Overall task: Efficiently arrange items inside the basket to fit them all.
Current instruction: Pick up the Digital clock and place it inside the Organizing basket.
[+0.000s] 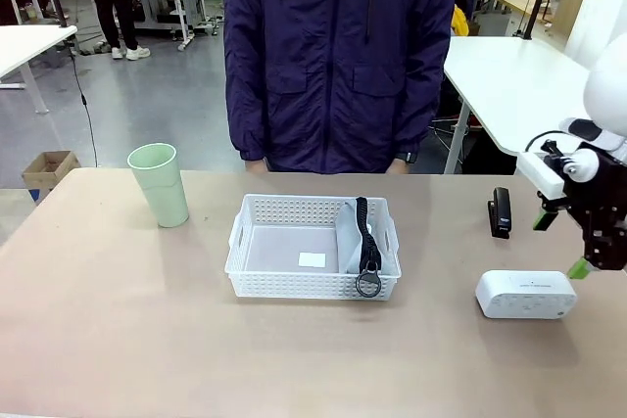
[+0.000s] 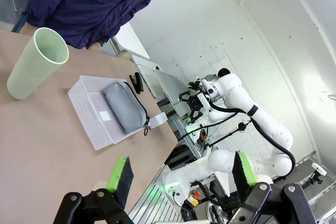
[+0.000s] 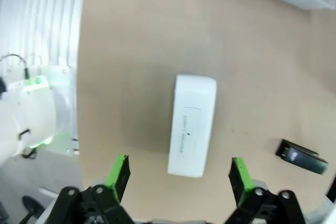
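White lattice basket (image 1: 312,286), shallow, grey pouch (image 1: 349,242) with black strap at its right end; right gripper (image 1: 560,245) spread wide above box (image 1: 526,294).

In the front view, crops the person (image 1: 338,56) above the chest at the upper edge and cuts the right arm (image 1: 609,95) off at the right edge. Hides the lower part of the grey pouch (image 1: 348,242) behind the front lattice wall of the white basket (image 1: 294,286). Cannot read the small white label (image 1: 312,259) on the basket floor, nor the print on the white box (image 1: 525,294) or the black device (image 1: 501,212): too small.

In the left wrist view, tucks most of the white box behind the basket's far corner, crops the person at the upper left and clips the left gripper (image 2: 182,157) at the lower edge.

In the right wrist view, blurs the box's print beyond reading, clips the basket at the upper right corner and cuts the right gripper (image 3: 179,162) off at the bottom.
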`<state>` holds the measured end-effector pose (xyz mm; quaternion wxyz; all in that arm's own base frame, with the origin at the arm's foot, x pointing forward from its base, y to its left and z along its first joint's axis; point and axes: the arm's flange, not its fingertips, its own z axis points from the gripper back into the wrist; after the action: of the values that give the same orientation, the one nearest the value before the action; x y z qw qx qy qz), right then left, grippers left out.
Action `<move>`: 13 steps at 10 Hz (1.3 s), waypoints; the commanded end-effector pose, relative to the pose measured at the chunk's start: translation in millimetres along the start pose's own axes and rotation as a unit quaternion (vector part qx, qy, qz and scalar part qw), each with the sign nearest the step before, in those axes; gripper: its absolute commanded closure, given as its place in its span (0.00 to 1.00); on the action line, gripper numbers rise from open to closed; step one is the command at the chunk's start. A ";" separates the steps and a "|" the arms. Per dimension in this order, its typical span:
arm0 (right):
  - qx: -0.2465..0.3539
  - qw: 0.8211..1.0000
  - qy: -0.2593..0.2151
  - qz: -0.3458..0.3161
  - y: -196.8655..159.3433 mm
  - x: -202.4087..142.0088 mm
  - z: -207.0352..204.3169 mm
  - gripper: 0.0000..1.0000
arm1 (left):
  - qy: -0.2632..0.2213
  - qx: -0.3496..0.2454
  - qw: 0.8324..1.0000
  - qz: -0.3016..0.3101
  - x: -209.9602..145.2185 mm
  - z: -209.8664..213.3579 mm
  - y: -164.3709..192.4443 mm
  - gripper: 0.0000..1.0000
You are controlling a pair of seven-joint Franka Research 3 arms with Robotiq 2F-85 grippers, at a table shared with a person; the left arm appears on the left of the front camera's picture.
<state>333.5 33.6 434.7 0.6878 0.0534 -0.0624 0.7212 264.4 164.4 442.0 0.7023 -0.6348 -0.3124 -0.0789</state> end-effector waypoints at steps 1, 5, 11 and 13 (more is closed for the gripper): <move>-0.017 1.000 0.009 -0.004 -3.3 3.0 3.1 0.00 | -0.004 -0.008 1.000 -0.011 0.1 0.4 -1.2 0.00; 0.010 0.999 0.032 -0.006 -0.5 5.1 -8.2 0.00 | -0.004 -0.008 1.000 -0.011 0.1 0.4 -1.2 0.00; 0.004 0.999 0.029 -0.031 0.7 -3.1 -57.9 0.00 | -0.004 -0.008 1.000 -0.011 0.1 0.4 -1.2 0.00; 0.018 0.998 0.034 -0.048 -8.1 -9.0 -77.0 0.00 | -0.004 -0.008 1.000 -0.011 0.1 0.4 -1.2 0.00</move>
<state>355.8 39.8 386.0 0.7066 0.0492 -0.0231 0.7055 264.4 164.6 441.8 0.7023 -0.6349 -0.3123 -0.0784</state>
